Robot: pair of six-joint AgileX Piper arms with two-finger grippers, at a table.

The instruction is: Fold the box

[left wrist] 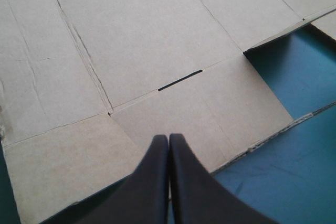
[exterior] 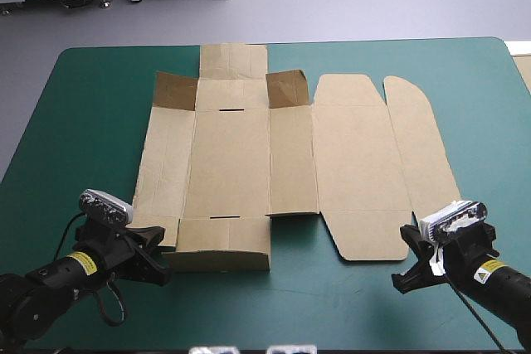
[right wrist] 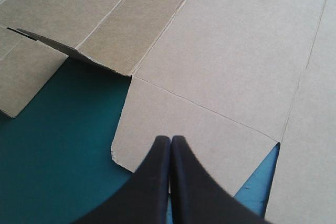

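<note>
The brown box (exterior: 249, 155) lies as a flat cut sheet across the middle of the teal-green table. Its two small far corner flaps (exterior: 176, 90) (exterior: 287, 89) stand partly raised, and the lid panel (exterior: 361, 163) stretches out flat to the right. My left gripper (exterior: 158, 254) is shut just off the near left flap (exterior: 222, 244). In the left wrist view its tip (left wrist: 168, 137) sits over the near middle flap, short of a narrow slot (left wrist: 180, 80). My right gripper (exterior: 412, 256) is shut at the lid's near right corner, its tip (right wrist: 170, 139) over the lid's near tab (right wrist: 199, 135).
Bare teal-green cover (exterior: 99, 122) runs along the left, and more lies in front between the two arms (exterior: 332, 296). A strip of brown board (exterior: 524, 72) shows at the table's right edge. The table's far edge (exterior: 274, 42) is just behind the box.
</note>
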